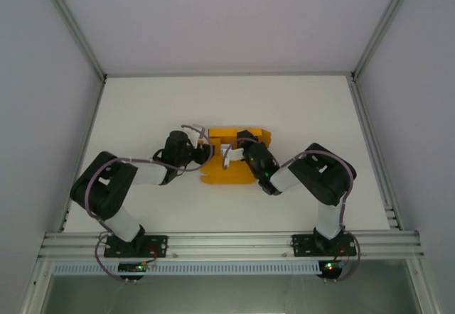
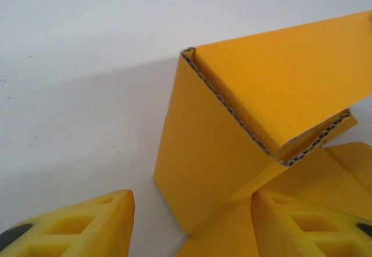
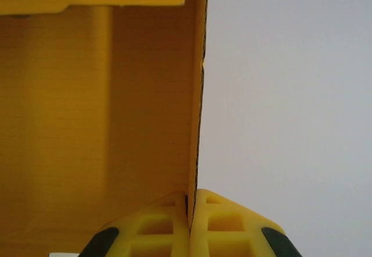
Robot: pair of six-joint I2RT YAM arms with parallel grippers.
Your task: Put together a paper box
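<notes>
Orange-yellow corrugated card paper box point(image 1: 226, 175), half folded, sits mid white table point(image 1: 142, 108), between my two arms. My right gripper point(image 3: 192, 210) is clenched on the box. Both yellow fingers point(image 3: 157, 225) pinch the thin edge of one upright wall point(image 3: 116, 123), with only the card between the pads. My left gripper point(image 2: 192, 228) is released, fingers spread wide, straddling the near corner of a folded side panel point(image 2: 215, 152). A slanting flap point(image 2: 290, 77) leans over that corner, corrugated edge showing. One left finger looks to rest on a loose flat piece of card, but the close view is too cropped to be sure of contact.

Step in hand, my read: square up the side walls and tuck the slanting flap.

To do it well:
- Make the right pinch firm and low, so that wall serves as a vertical anchor.
- Bring the left in against the outside of the side panel.
- Push along the crease, not mid-panel, so the card bends at the score rather than buckling.
- Go slow: thin card springs back, and a hard shove would likely slide the whole box on the smooth table.
- Release the right only once the flap seats.
</notes>
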